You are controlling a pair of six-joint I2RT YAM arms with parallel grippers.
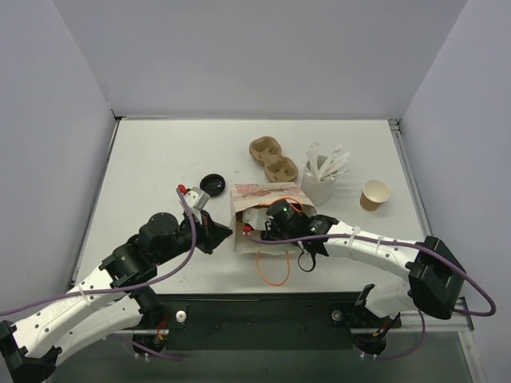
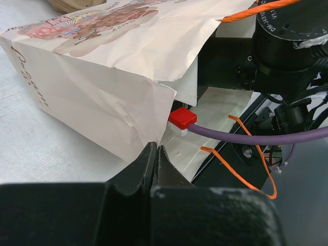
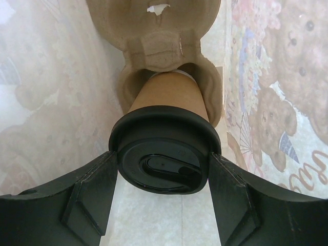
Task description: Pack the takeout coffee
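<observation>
1. Centrally in the top view, a paper bag (image 1: 259,194) is laid on its side on the white table (image 1: 160,159), with its mouth turned toward the bottom of the frame.
2. Inside the bag, the lidded kraft cup (image 3: 166,95) is seen seated in one hole of a moulded carrier (image 3: 159,31). The right gripper (image 3: 164,169) is clamped on the cup's black lid, one finger on each side.
3. The way into the bag is filled by the right arm. Printed paper walls are seen close on both sides of the cup.
4. The left gripper (image 2: 156,149) is held with its jaws together at the left lower corner of the bag mouth. Whether paper is nipped between them cannot be told.
5. An open kraft cup (image 1: 374,194) with a white inside is left upright at the right of the frame, well apart from the bag.
6. Above the bag, a second cup carrier (image 1: 273,159) is laid. Just right of it is a white cup (image 1: 319,187) of white sticks.
7. A loose black lid (image 1: 212,182) is seen left of the bag.
8. Bag paper is creased and matte, with a teddy-bear print. An orange cord handle (image 2: 241,15) is seen at the mouth.
9. Carrier is rough brown pulp, rounded.
</observation>
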